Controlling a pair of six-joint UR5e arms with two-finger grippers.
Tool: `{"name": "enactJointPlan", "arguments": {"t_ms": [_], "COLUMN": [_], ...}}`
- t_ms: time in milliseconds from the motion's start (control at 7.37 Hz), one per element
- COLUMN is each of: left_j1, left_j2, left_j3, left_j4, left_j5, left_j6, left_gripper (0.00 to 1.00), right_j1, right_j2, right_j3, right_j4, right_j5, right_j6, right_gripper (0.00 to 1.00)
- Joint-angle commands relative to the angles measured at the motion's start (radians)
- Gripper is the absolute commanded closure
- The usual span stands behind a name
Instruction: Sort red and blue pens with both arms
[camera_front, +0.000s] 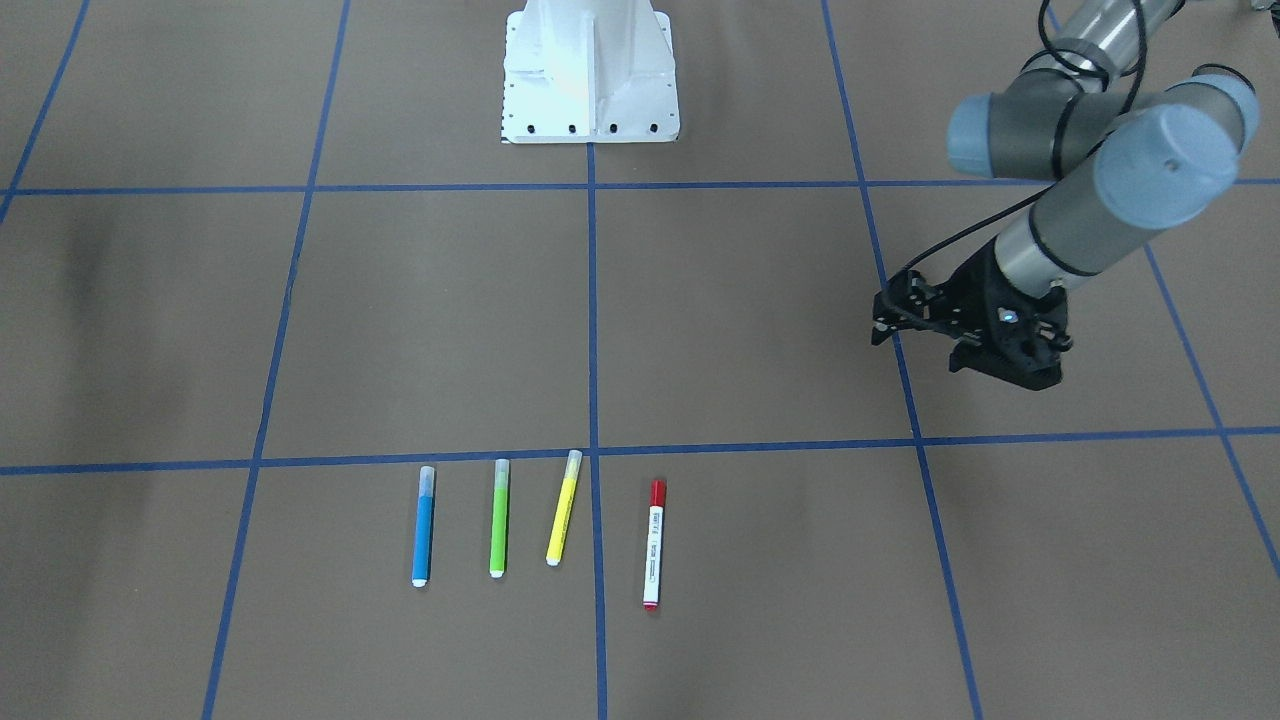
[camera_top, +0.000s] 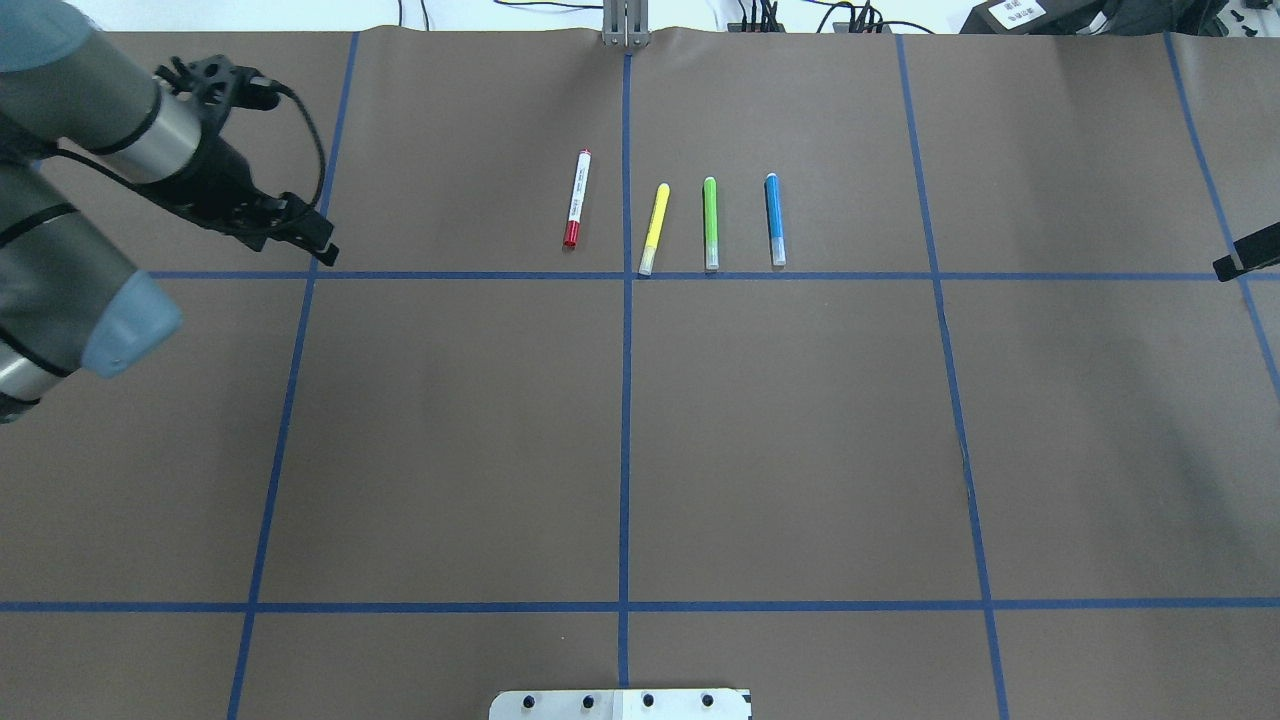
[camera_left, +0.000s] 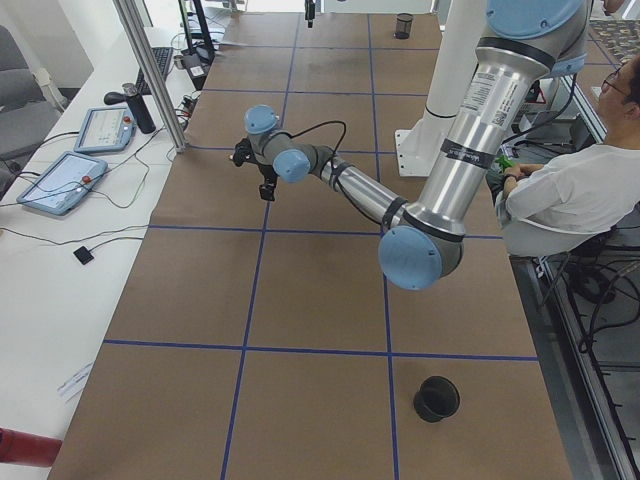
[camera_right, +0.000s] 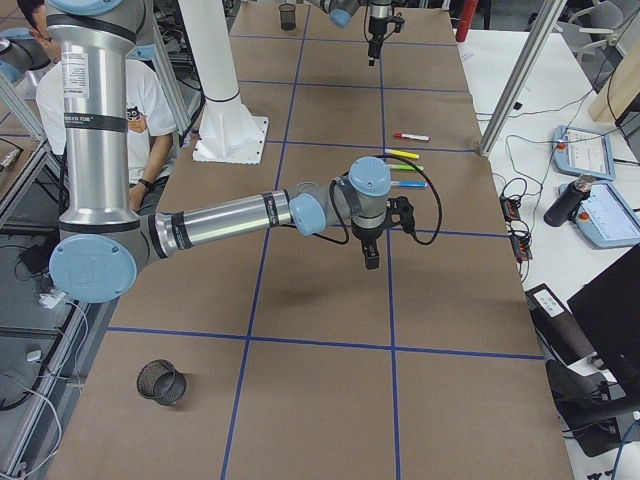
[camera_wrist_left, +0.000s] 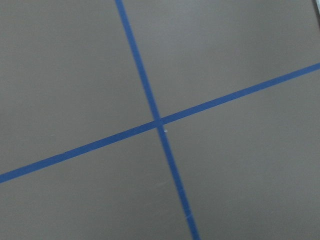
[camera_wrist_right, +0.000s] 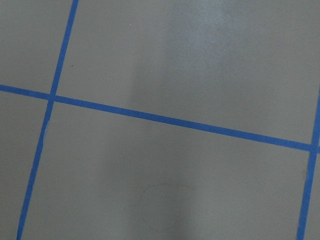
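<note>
Four pens lie side by side on the brown table. The red pen (camera_front: 654, 543) (camera_top: 577, 198), white-barrelled with a red cap, is at one end of the row. The blue pen (camera_front: 424, 527) (camera_top: 774, 219) is at the other end. My left gripper (camera_front: 985, 360) (camera_top: 322, 247) hovers over a tape crossing, well apart from the red pen; it is open. Only the tip of my right gripper (camera_top: 1228, 268) (camera_right: 372, 262) shows at the overhead view's right edge, far from the blue pen. It is open too. Both wrist views show only table and tape.
A green highlighter (camera_front: 499, 518) and a yellow highlighter (camera_front: 564, 508) lie between the two pens. The white pedestal (camera_front: 590, 80) stands at the robot's side. A black cup (camera_left: 437, 398) and a mesh cup (camera_right: 161, 381) sit at the table's ends. A seated person (camera_left: 570, 190) is beside the table.
</note>
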Motion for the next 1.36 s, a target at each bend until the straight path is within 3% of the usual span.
{"name": "enactJointPlan", "arguments": {"t_ms": [0, 271, 407, 543, 1222], "left_j1": [0.098, 0.17, 0.181, 0.201, 0.236], "left_j2": [-0.164, -0.382, -0.444, -0.485, -0.538], "left_j3": [0.127, 0.364, 0.462, 0.551, 0.704], "left_j4": [0.005, -0.007, -0.065, -0.149, -0.323], "left_j5": [0.057, 0.191, 0.21, 0.289, 0.428], "left_j6": [-0.116, -0.169, -0.176, -0.197, -0.202], "left_gripper": [0.0, 0.0, 0.0, 0.02, 0.24], "right_j1": [-0.046, -0.062, -0.068, -0.079, -0.103], "right_j2": [0.003, 0.003, 0.009, 0.012, 0.027], "right_j3": [0.02, 0.033, 0.036, 0.038, 0.041], "right_j4": [0.0, 0.001, 0.001, 0.001, 0.001], "right_j5": [0.0, 0.0, 0.0, 0.0, -0.001], "right_j6": [0.008, 0.052, 0.074, 0.081, 0.128], "right_gripper": [0.0, 0.0, 0.0, 0.0, 0.0]}}
